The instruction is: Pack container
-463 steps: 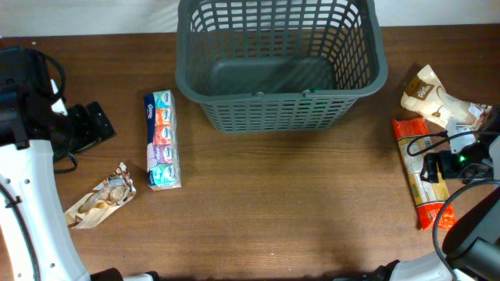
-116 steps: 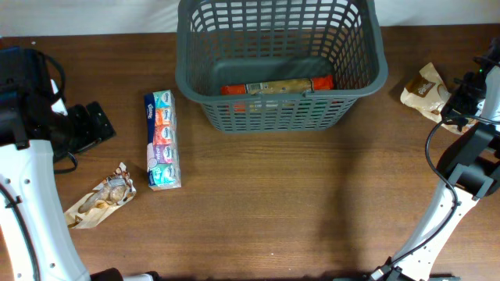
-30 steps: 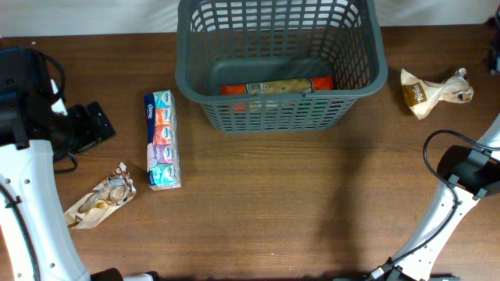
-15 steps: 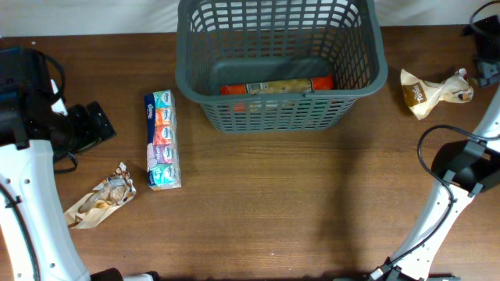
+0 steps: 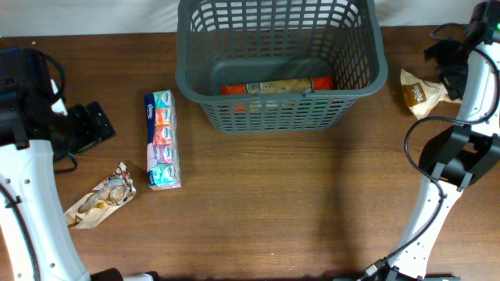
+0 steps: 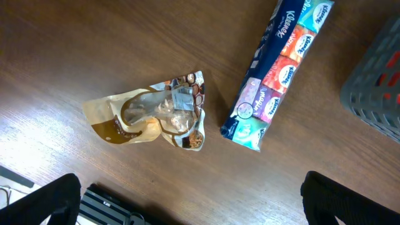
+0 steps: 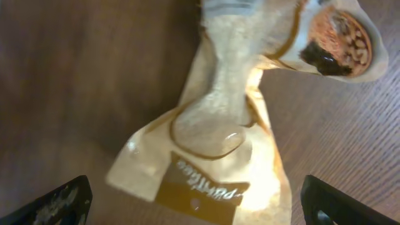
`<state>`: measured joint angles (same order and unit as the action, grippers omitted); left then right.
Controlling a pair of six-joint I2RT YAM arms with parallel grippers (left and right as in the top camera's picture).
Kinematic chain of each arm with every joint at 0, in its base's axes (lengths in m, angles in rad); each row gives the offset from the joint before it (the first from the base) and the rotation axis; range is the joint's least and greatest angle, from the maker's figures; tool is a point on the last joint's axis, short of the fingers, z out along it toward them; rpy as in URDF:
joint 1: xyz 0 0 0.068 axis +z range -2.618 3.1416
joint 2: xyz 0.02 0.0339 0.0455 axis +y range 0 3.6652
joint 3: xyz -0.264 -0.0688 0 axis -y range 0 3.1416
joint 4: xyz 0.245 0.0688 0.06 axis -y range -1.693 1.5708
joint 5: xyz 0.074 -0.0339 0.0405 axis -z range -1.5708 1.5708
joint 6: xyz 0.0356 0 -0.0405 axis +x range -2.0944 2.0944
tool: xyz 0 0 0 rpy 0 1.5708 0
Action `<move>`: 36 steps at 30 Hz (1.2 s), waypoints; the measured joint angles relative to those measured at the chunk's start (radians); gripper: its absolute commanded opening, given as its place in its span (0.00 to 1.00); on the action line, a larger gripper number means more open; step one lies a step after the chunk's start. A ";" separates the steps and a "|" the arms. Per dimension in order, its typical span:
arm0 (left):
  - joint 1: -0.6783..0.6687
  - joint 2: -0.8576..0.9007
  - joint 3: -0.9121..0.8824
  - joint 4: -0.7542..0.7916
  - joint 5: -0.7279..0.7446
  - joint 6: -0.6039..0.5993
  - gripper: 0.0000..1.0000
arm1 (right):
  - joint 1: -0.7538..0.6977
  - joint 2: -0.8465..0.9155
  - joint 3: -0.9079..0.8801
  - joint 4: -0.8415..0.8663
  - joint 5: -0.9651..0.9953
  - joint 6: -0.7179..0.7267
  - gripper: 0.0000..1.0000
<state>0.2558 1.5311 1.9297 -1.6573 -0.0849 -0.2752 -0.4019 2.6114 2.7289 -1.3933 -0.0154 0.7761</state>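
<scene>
Closest to us on the brown worktop (image 5: 297, 203), over on the left, we have a crumpled tan snack pouch (image 6: 153, 115). Just beyond it a long pack of tissues (image 6: 275, 75) lies flat, near the pouch but not touching it. The left gripper (image 6: 190, 203) looks down on that pair, its jaws spread wide with nothing between them.

Further back we come to the basket (image 5: 281, 62), sitting upright at the far middle of the worktop. On its bottom, along the near wall, we can see a long packet with red ends (image 5: 277, 87) lying flat.

Out at the far right, beside the basket but clear of it, there's a second tan pouch (image 7: 225, 125). The right gripper (image 7: 200, 203) is directly over it, jaws released and set wide to either side of the pouch. They are still above it, not touching it.
</scene>
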 measured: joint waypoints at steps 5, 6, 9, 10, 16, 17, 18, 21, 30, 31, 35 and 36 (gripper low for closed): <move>0.000 0.000 0.000 0.000 0.000 0.000 0.99 | -0.011 0.002 -0.063 0.022 0.013 0.011 0.99; 0.000 0.000 0.000 0.000 0.000 0.000 0.99 | -0.012 0.004 -0.067 0.026 0.016 0.012 0.99; 0.000 0.000 0.000 0.000 0.000 0.000 0.99 | -0.014 0.008 -0.068 0.032 0.019 0.014 0.99; 0.000 0.000 0.000 0.000 0.000 0.000 0.99 | -0.014 0.010 -0.068 0.034 0.019 0.014 0.99; 0.000 0.000 0.000 0.000 0.000 0.000 0.99 | -0.014 0.035 -0.068 0.036 0.019 0.030 0.99; 0.000 0.000 0.000 0.000 0.000 0.000 0.99 | -0.014 0.045 -0.068 0.037 0.019 0.034 0.99; 0.000 0.000 0.000 0.000 0.000 0.000 0.99 | -0.014 0.050 -0.069 0.037 0.019 0.035 0.99; 0.000 0.000 0.000 0.000 0.000 0.000 0.99 | -0.014 0.072 -0.073 0.047 0.023 0.037 0.99; 0.000 0.000 0.000 0.000 0.000 0.000 0.99 | -0.014 0.102 -0.077 0.060 0.027 0.044 0.99; 0.000 0.000 0.000 0.000 0.000 0.000 0.99 | -0.014 0.102 -0.078 0.060 0.027 0.044 0.99; 0.000 0.000 0.000 0.000 0.000 0.000 0.99 | -0.015 0.106 -0.084 0.061 0.027 0.045 0.99; 0.000 0.000 0.000 0.000 0.000 0.000 0.99 | -0.016 0.106 -0.085 0.061 0.027 0.045 0.99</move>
<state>0.2558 1.5311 1.9297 -1.6573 -0.0849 -0.2752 -0.4175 2.7174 2.6438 -1.3323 0.0113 0.8207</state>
